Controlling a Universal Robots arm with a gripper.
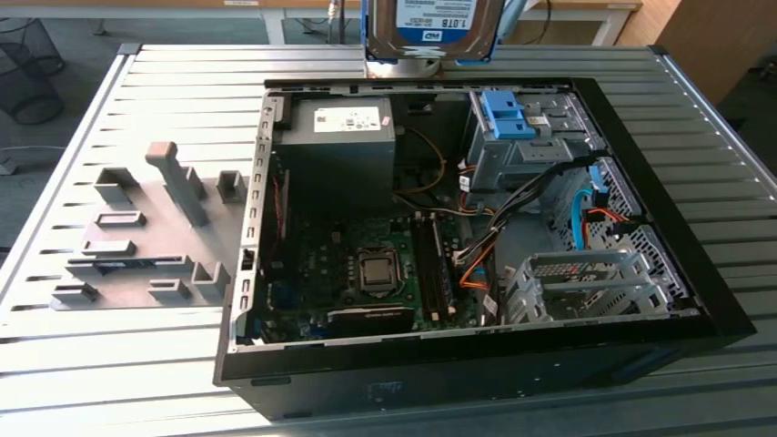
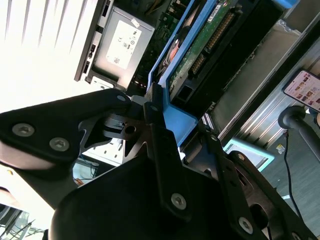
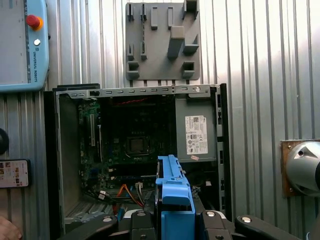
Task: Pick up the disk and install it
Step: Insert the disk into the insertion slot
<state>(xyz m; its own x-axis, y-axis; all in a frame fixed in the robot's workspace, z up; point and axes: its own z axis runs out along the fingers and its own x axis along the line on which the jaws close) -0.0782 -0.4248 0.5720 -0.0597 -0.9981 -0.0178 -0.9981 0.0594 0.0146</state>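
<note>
Hanging over the open computer case (image 1: 486,364) — the disk (image 1: 431,23), fingers (image 2: 165,160) closed tight on its blue bracket (image 2: 175,117).

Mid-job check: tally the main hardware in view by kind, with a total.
disk: 1
computer case: 1
power supply: 1
bare blue bracket: 1
grey fixture plate: 1
Total: 5
</note>
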